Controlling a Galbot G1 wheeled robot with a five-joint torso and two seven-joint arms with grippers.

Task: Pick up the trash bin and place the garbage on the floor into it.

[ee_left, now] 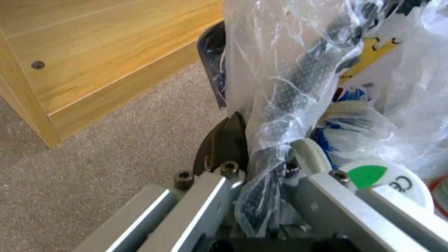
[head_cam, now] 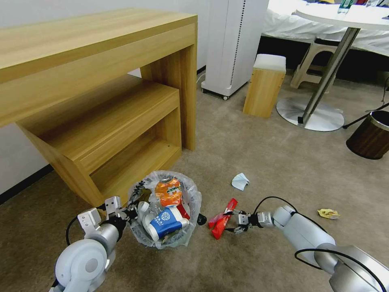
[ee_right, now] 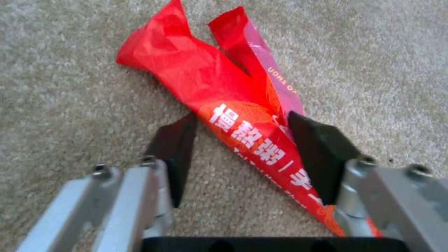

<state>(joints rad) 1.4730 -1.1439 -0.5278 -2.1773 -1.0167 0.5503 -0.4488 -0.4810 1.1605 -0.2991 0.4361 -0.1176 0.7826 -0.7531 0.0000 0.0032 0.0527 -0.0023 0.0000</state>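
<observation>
At about eight o'clock in the head view, the left gripper (head_cam: 129, 209) is clamped on the rim of the trash bin (head_cam: 190, 227), its jaws closed narrowly over the rim and the crinkly bag lining, as is seen close up in the left wrist view, where one dark fingertip (ee_left: 229, 140) lies against the outside of the plastic (ee_left: 280, 70). The bin is held at roughly seven o'clock, just in front of the wooden shelf unit (head_cam: 101, 105), and is packed with a crushed orange can (head_cam: 168, 190) at the top, a blue-and-white paper cup (head_cam: 164, 222) below it and a scrap of red behind the cup. Just right of the bin, at six o'clock, a red wrapper (head_cam: 222, 221) is seen lying on the beige carpet (head_cam: 251, 154). The right gripper (head_cam: 234, 221) is set low over it with its jaws wide, one fingertip (ee_right: 175, 147) on each side of the wrapper (ee_right: 224, 105), not yet closed. A white tissue (head_cam: 240, 181) lies a little beyond the wrapper, and a yellow wrapper (head_cam: 328, 213) lies at about four o'clock, beyond the right arm. At about three o'clock a brown bin (head_cam: 370, 136) stands near the round table base (head_cam: 310, 113), well apart from the litter.
</observation>
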